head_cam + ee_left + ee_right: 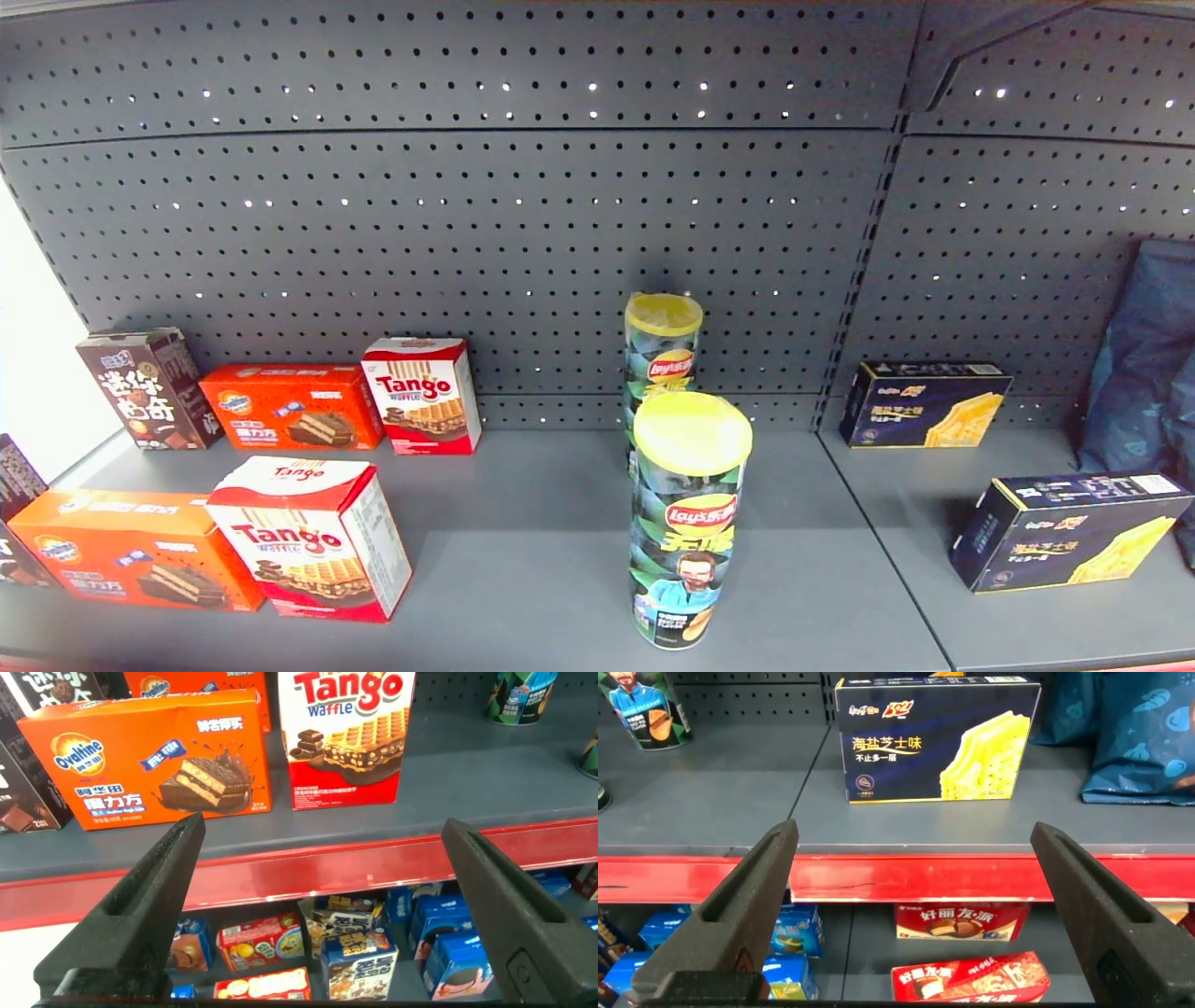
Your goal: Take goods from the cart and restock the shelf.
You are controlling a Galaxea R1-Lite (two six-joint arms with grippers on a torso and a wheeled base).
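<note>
The grey shelf (560,551) carries two chip cans with yellow lids, one in front (689,518) and one behind (662,359). Left of them stand Tango wafer boxes (313,537) and orange boxes (131,549). On the right lie two navy cracker boxes (1064,527). My left gripper (322,826) is open and holds nothing, just before the shelf's red front edge (308,863), facing an orange box (149,761) and a Tango box (346,737). My right gripper (912,829) is open too, facing a navy box (938,742).
A dark pegboard (523,233) backs the shelf. Blue bags (1144,364) fill the far right. Bare shelf floor lies on both sides of the cans. Below the red edge, a lower shelf holds several packed boxes (360,961), (962,922). A brown box (149,387) stands at the back left.
</note>
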